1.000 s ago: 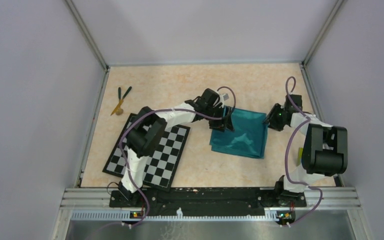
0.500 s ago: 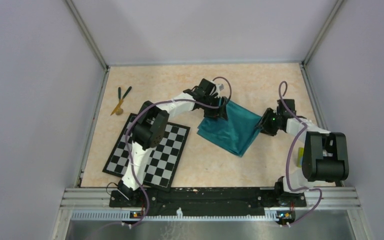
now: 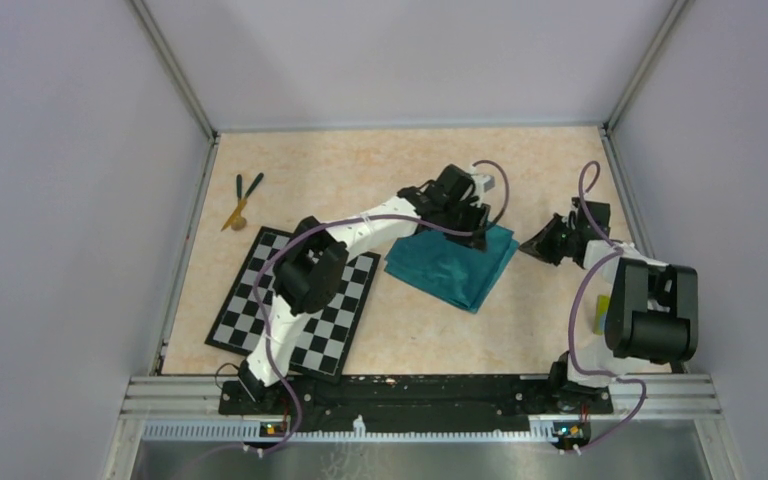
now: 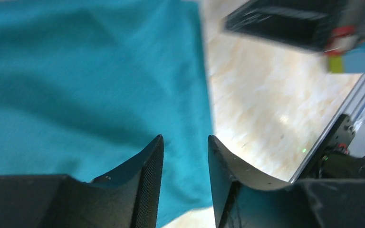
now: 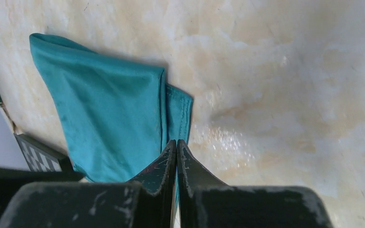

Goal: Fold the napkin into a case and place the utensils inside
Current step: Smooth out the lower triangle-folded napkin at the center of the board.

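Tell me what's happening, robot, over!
Status: left fingers open over napkin; right fingers shut, empty, just off it. Cloth folded, flat. Far left, utensils not in yet, checkerboard mat near them.

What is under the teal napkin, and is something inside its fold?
Under the napkin only the beige table shows, around its edges. The utensils lie apart, near the left wall. What the folded layers hide inside cannot be seen.
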